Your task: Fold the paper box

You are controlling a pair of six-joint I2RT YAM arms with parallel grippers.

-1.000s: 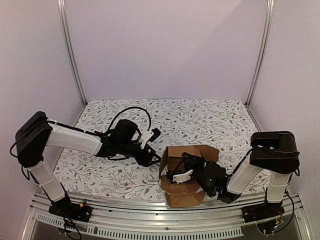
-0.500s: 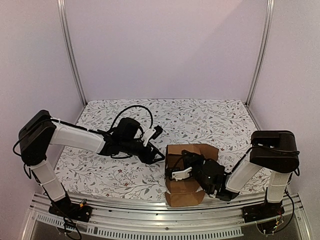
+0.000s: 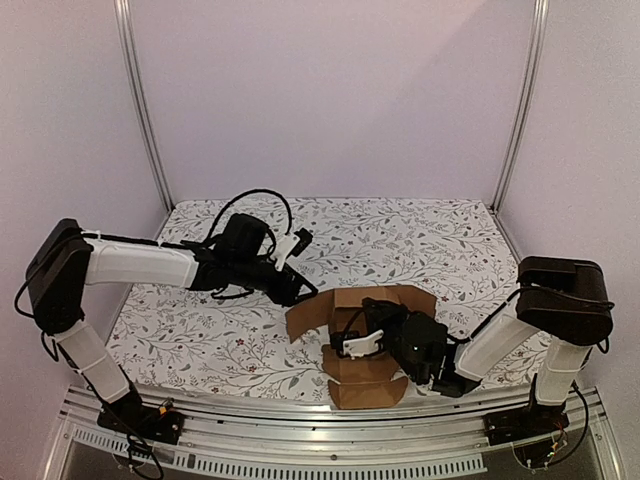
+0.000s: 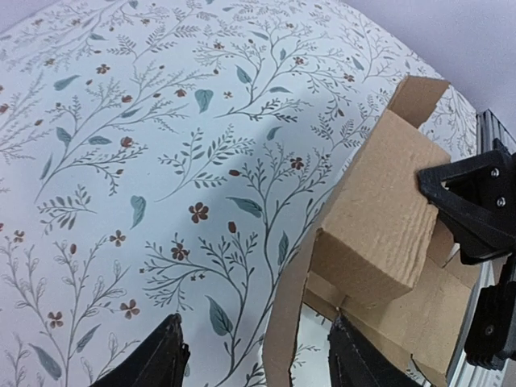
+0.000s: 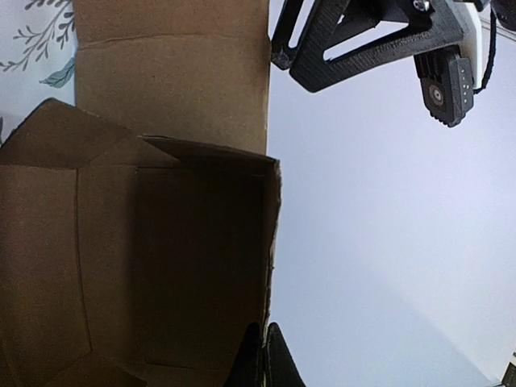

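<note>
Since a second ago the paper box (image 3: 366,388) has dropped its 9 o'clock flap open, and my left fingers (image 4: 165,360) have backed off, spread wide and empty. It sits at 6 o'clock on the worktop (image 3: 200,340). It looks like light, stiff cardboard, best pinched at a flap edge. My right fingers (image 5: 274,364) are closed tight at its rim.

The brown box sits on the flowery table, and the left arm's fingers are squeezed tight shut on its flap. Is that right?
Not quite. The left arm's fingers are not squeezed shut: they stand wide open and pinch nothing, as the left wrist view shows. The rest is right: the paper box does sit on the flowery table.
</note>
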